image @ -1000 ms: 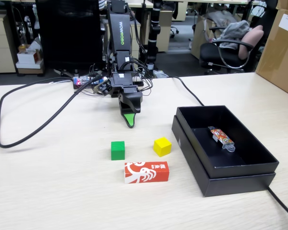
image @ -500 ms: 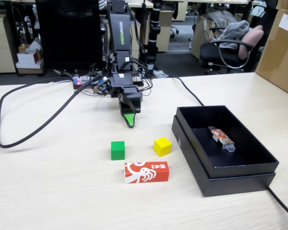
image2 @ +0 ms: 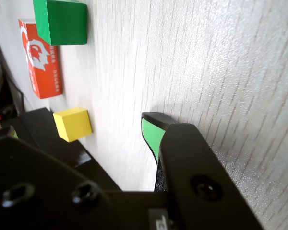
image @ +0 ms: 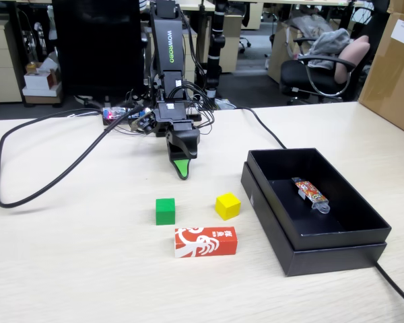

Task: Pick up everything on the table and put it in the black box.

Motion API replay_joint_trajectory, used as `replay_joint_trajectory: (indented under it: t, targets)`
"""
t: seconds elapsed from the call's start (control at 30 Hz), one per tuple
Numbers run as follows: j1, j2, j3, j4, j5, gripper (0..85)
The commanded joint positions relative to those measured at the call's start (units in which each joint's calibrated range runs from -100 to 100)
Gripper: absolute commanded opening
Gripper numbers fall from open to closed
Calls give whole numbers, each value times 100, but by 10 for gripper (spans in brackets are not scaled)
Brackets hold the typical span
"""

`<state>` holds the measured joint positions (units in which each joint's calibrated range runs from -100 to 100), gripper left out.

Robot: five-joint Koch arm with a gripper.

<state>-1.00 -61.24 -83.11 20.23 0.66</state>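
Observation:
A small green cube (image: pixel 165 210) (image2: pixel 62 21), a small yellow cube (image: pixel 227 206) (image2: pixel 73 124) and a red-orange carton (image: pixel 205 241) (image2: pixel 41 62) with white swirls lie on the pale wood table (image: pixel 87 262). The carton lies in front of the two cubes. The black box (image: pixel 283 229) (image2: pixel 86 160) stands to their right in the fixed view. My gripper (image: pixel 182 165) (image2: pixel 80 125) hangs tip-down just over the table, behind the cubes and apart from them. Its jaws stand apart with nothing between them; one green-padded fingertip (image2: pixel 152 134) shows clearly.
A colourful wrapped packet (image: pixel 310 193) lies inside the black box. A thick black cable (image: pixel 27 195) loops over the left of the table, and another (image: pixel 397 289) runs off the front right corner. A brown cardboard carton (image: pixel 394 60) stands at the far right.

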Motion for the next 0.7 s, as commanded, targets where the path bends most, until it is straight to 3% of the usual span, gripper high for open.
replay_joint_trajectory:
  t: [0.0,0.5,0.57,0.67]
  targets:
    - [0,2,15,12,0,492]
    - [147,152,323,-127,-44,491]
    - [117,60,677,-844,-44,496]
    - [93,37,1901,-3055,112,505]
